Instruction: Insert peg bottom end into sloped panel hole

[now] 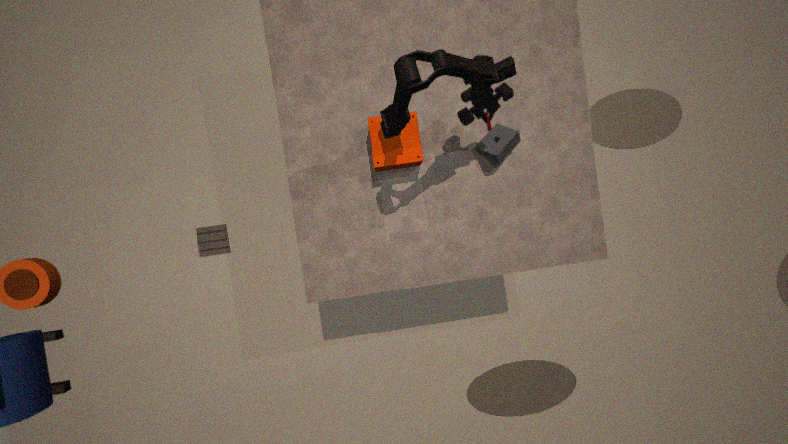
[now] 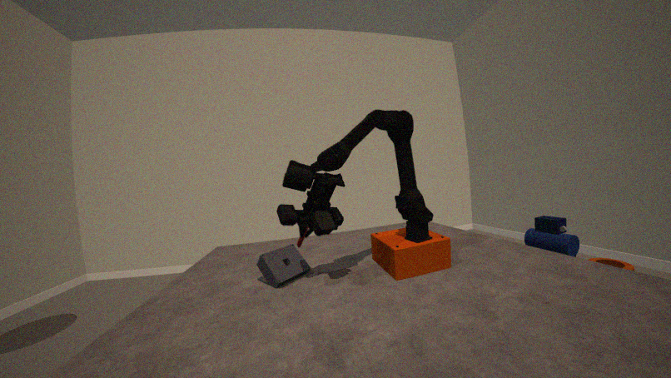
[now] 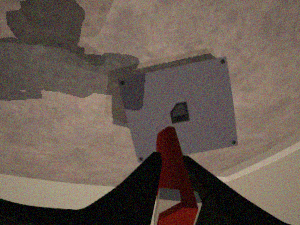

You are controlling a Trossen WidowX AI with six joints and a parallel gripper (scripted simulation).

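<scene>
The gripper [image 3: 174,190] was clamped tight on the red peg [image 3: 174,161], poised just above the panel [image 3: 199,104]; stiff, light, probably slippery; gripped near its upper end.

Open air all around the sloped grey panel [image 2: 283,267]; only the orange square base block [image 2: 411,252] sits nearby, well apart.

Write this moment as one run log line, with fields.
phase: approach | gripper: shut on red peg | peg tip: just short of hole | panel: sloped, on table
</scene>
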